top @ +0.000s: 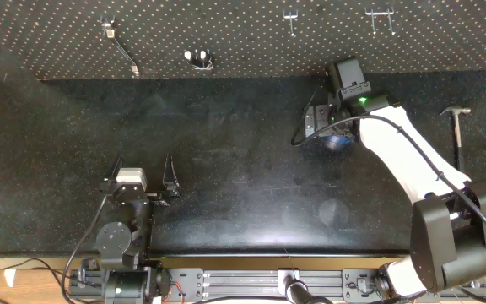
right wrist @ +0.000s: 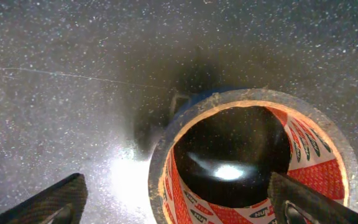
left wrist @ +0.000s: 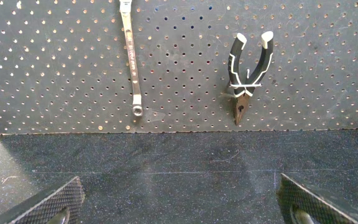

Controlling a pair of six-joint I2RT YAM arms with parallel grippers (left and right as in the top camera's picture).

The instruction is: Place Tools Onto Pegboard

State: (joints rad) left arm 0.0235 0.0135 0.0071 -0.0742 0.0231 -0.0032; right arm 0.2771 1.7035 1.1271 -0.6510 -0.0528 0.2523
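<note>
Grippers first: the left gripper (top: 143, 169) sits low by its base, jaws spread wide with nothing between them; ahead of it lies bare table (top: 243, 194). Farther up, the right gripper (right wrist: 174, 186) hangs just over the tape (right wrist: 319, 165), which lies flat on the table near the foot of the pegboard (top: 243, 34); its jaws are apart and hold nothing; one finger stands outside the roll and the other over the ring's opposite side, though I cannot tell whether that one is over the hole or the wall. The hammer (top: 457, 135) lies on the table well to the right of the tape, apart from both arms. On the board the wrench (left wrist: 131, 56) and pliers (left wrist: 247, 68) already hang near each other at the left; two hooks (top: 291, 17) (top: 380, 17) stand bare at the right.

The step in hand looks like the pick of the tape. The next move, as I judge it, calls for one finger set down inside the core and the other outside, the jaws closed on the wall, then a lift towards a bare hook; the roll would want tipping upright so that its hole can slip over the prongs.
</note>
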